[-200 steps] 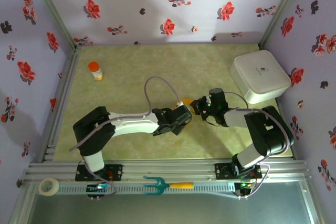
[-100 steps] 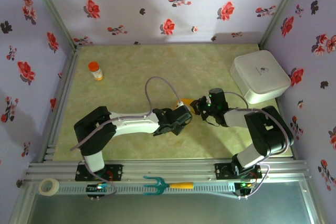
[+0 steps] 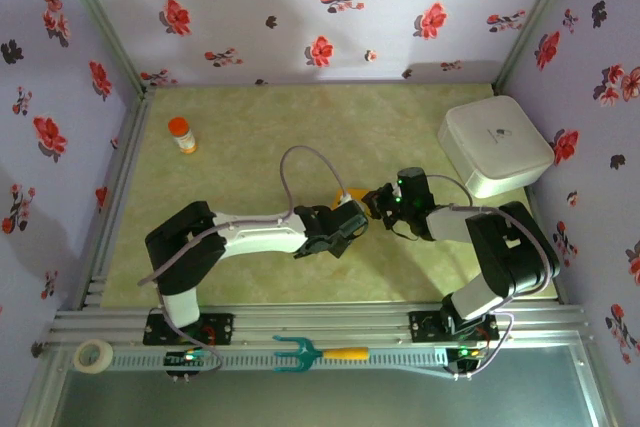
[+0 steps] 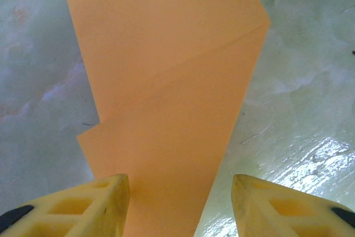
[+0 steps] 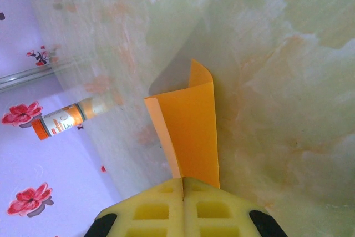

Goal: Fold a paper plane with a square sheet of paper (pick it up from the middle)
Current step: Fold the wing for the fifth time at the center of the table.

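- Right claw [image 5: 183,184] — pads pressed together, pinching one edge of the folded orange paper [image 5: 191,131]. The sheet sticks out beyond the pads, its far corner curled.
- Left claw [image 4: 180,192] — fingers spread, one on either side of the paper's narrow end. A diagonal crease crosses the sheet.
- The two claws face each other mid-table [image 3: 260,137], with the paper between them.
- An orange-capped bottle [image 3: 181,134] stands well apart at the far left, and a white box [image 3: 495,147] sits at the far right.

Matt, creased orange paper [image 4: 166,81] — glossy marbled table [image 4: 310,154]
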Action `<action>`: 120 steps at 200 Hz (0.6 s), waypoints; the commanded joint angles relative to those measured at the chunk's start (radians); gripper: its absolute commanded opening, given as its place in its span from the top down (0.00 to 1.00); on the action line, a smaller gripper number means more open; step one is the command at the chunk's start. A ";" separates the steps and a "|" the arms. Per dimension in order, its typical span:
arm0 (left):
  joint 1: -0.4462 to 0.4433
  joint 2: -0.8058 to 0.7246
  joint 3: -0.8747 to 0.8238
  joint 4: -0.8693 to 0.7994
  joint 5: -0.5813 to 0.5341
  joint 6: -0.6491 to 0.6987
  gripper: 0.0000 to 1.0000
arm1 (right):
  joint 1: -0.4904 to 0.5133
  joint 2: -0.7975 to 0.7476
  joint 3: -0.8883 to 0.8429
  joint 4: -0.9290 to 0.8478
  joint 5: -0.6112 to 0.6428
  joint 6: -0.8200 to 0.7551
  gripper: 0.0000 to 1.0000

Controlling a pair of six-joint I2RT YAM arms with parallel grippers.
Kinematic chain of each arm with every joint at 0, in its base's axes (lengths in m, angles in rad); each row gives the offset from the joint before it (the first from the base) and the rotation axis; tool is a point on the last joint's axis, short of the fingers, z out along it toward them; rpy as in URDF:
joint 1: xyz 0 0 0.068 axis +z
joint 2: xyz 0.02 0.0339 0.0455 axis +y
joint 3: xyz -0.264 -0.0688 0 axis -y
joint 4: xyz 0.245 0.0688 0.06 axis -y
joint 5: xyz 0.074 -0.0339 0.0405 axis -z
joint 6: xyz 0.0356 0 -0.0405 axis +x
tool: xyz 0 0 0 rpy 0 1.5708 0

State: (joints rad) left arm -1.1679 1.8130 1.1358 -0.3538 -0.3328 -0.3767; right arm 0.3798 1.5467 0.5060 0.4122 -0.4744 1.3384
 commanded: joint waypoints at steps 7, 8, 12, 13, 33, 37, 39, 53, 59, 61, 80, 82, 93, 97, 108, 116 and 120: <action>-0.008 0.027 0.030 -0.026 -0.004 0.025 0.48 | 0.001 -0.014 0.031 -0.048 -0.009 -0.023 0.99; -0.007 0.027 0.031 -0.027 -0.004 0.025 0.48 | 0.001 -0.014 0.031 -0.048 -0.010 -0.023 0.99; -0.008 0.029 0.032 -0.029 -0.005 0.024 0.48 | 0.001 -0.014 0.031 -0.048 -0.009 -0.023 0.99; -0.007 0.030 0.033 -0.028 -0.006 0.024 0.48 | 0.001 -0.014 0.032 -0.048 -0.008 -0.023 0.99; -0.009 0.044 0.037 -0.037 -0.005 0.023 0.48 | 0.001 -0.017 0.032 -0.050 -0.007 -0.024 0.99; -0.008 0.046 0.038 -0.037 -0.006 0.021 0.48 | 0.001 -0.017 0.032 -0.049 -0.006 -0.025 0.99; -0.008 0.047 0.039 -0.038 -0.006 0.020 0.48 | 0.001 -0.016 0.032 -0.051 -0.007 -0.024 0.99; -0.009 0.049 0.038 -0.039 -0.006 0.016 0.48 | 0.001 -0.016 0.033 -0.053 -0.008 -0.025 0.99; -0.009 0.049 0.037 -0.037 -0.008 0.016 0.48 | 0.001 -0.018 0.034 -0.051 -0.008 -0.025 0.99; -0.008 0.049 0.036 -0.037 -0.007 0.016 0.48 | 0.001 -0.019 0.034 -0.050 -0.008 -0.026 0.99; -0.008 0.059 0.043 -0.043 -0.006 0.016 0.48 | 0.001 -0.019 0.032 -0.052 -0.005 -0.026 0.99; -0.009 0.060 0.044 -0.044 -0.007 0.016 0.48 | 0.001 -0.019 0.032 -0.051 -0.005 -0.026 0.99; -0.008 0.061 0.043 -0.045 -0.008 0.014 0.49 | 0.002 -0.019 0.032 -0.047 -0.007 -0.027 0.99; -0.008 0.059 0.042 -0.045 -0.007 0.013 0.49 | 0.001 -0.019 0.031 -0.047 -0.006 -0.028 0.99; -0.008 0.057 0.039 -0.041 -0.007 0.012 0.51 | 0.001 -0.018 0.029 -0.047 -0.005 -0.027 0.99; -0.008 0.055 0.038 -0.040 -0.008 0.010 0.52 | 0.001 -0.019 0.028 -0.044 -0.005 -0.027 0.99; -0.008 0.054 0.038 -0.041 -0.008 0.010 0.53 | 0.001 -0.019 0.027 -0.043 -0.006 -0.027 0.99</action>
State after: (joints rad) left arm -1.1679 1.8587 1.1530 -0.3775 -0.3325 -0.3702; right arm 0.3798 1.5463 0.5171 0.3840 -0.4744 1.3354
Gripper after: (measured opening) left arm 0.490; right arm 0.060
